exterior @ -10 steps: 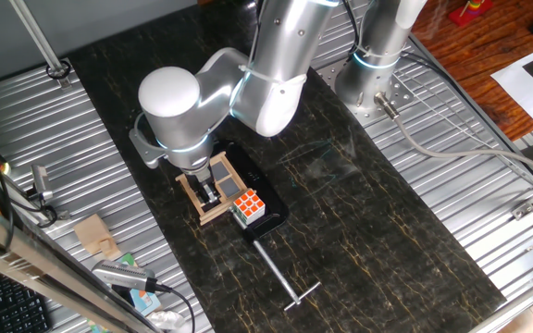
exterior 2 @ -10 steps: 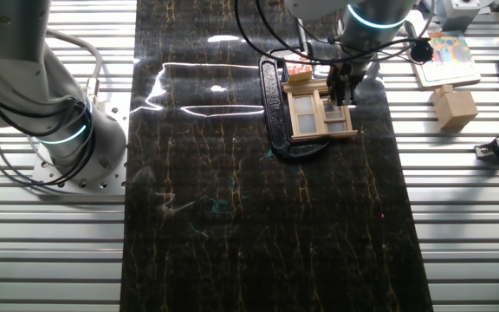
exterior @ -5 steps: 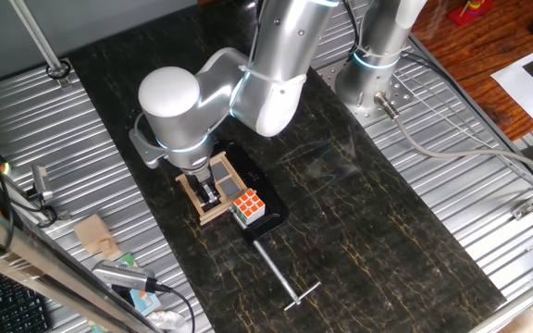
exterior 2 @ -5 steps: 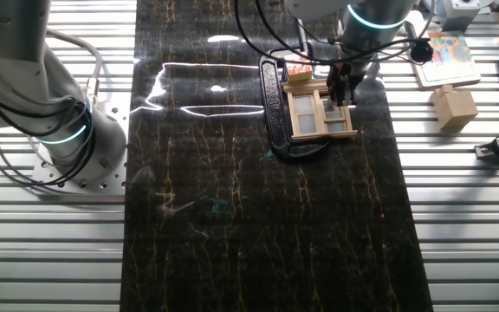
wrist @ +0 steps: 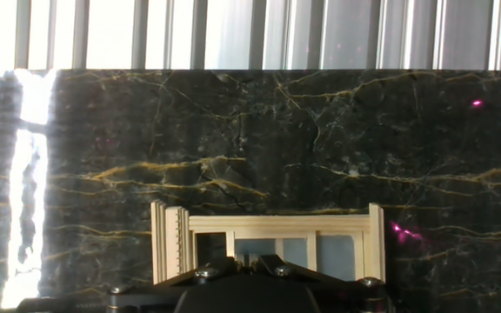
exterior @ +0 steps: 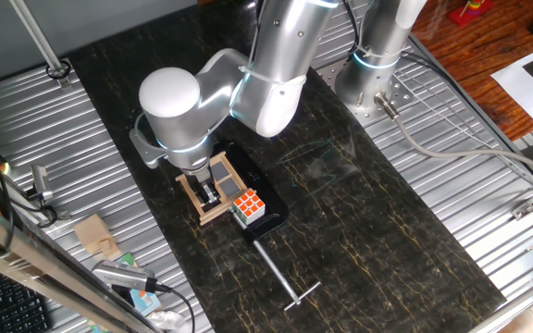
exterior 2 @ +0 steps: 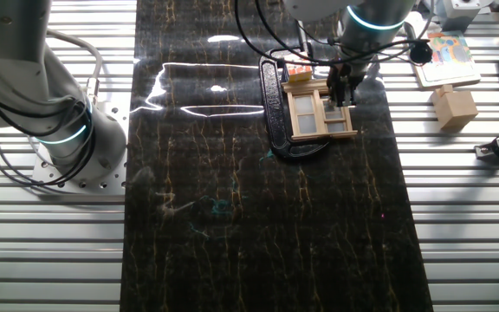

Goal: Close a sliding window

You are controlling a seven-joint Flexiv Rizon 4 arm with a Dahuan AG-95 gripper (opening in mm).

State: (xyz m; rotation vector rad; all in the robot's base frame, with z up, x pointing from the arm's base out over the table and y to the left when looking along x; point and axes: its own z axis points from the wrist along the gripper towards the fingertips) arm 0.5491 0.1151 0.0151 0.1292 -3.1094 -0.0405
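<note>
On the dark marble counter (exterior 2: 258, 217), the sliding window (exterior 2: 320, 111) lies flat on a black clamp, left of the striped metal surround and just beside a Rubik's cube (exterior: 248, 207). The tool (exterior 2: 342, 87) sits down against the window's right part; its fingers are together. The light wood sash looks stiff, thin and probably fragile, so pushing on a frame bar, never the panes, seems wisest.
</note>
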